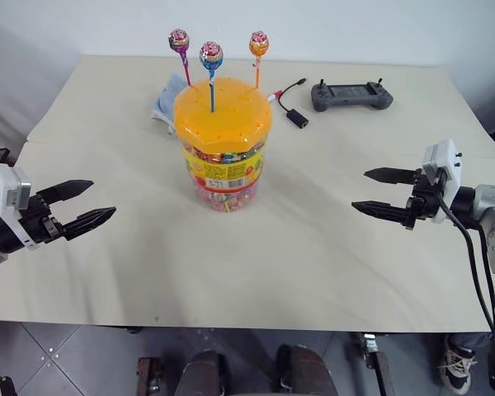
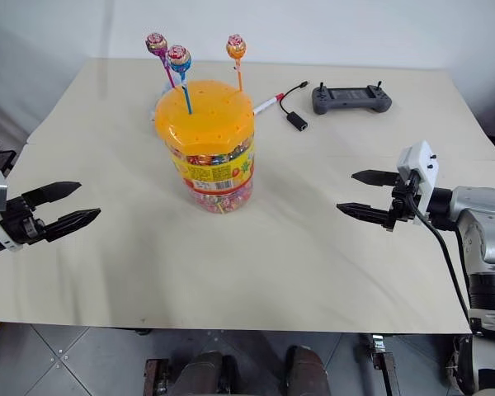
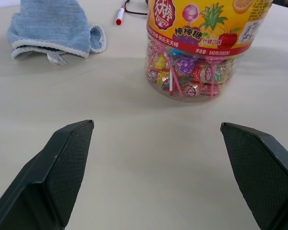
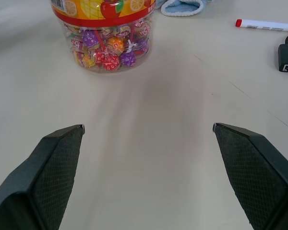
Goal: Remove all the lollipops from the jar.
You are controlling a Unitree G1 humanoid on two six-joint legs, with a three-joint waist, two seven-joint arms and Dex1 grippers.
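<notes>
The jar (image 1: 223, 148) stands upright in the middle of the table, a clear cylinder with a domed orange lid and a yellow label band. Three lollipops stick up from holes in its lid: a pink one (image 1: 179, 40), a blue one (image 1: 211, 55) and an orange one (image 1: 259, 43). My left gripper (image 1: 87, 204) hovers open to the left of the jar, well apart from it. Over on the jar's right, my right gripper (image 1: 371, 191) is also open and just as far away. Both wrist views look at the jar's candy-filled base (image 3: 189, 72) (image 4: 108, 50) between spread fingers.
A blue cloth (image 1: 167, 101) lies behind the jar on the left. A red-capped marker (image 4: 266, 25), a small black adapter with cable (image 1: 295, 116) and a dark handheld controller (image 1: 351, 96) sit at the back right. The cream table (image 1: 272, 264) ends at a near edge below both grippers.
</notes>
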